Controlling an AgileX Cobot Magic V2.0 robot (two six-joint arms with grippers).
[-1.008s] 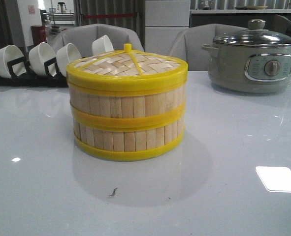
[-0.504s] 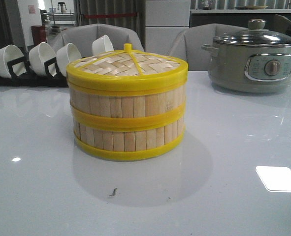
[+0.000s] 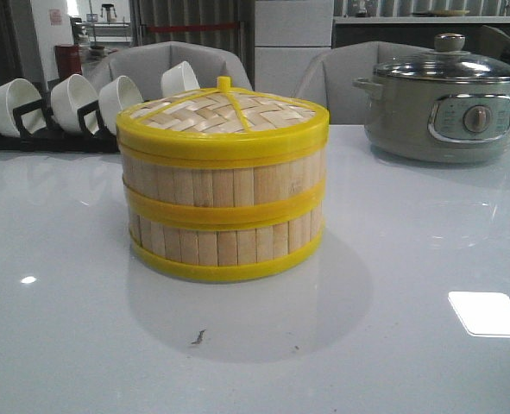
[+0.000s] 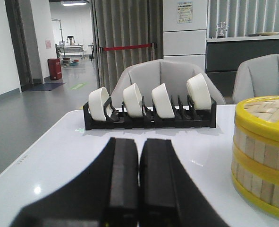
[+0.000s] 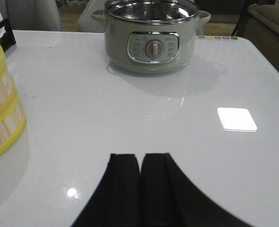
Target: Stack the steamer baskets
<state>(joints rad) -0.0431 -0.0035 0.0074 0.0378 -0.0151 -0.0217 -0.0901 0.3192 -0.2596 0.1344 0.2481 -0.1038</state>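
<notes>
My wrist views cut the steamer baskets off at the frame edge. The lid hides their insides.

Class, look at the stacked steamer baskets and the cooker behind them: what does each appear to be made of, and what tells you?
Steamer baskets: walls look like pale matte bamboo, shown by separate upright slats; the rims look like glossy yellow plastic.

Cooker: a smooth grey-green body, probably coated metal or plastic; its lid seems to be glass with a shiny metal rim.

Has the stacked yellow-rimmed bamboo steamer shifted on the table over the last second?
No. The yellow-rimmed bamboo steamer stack sits in the same spot against the grey electric pot and the black bowl rack behind it.
</notes>
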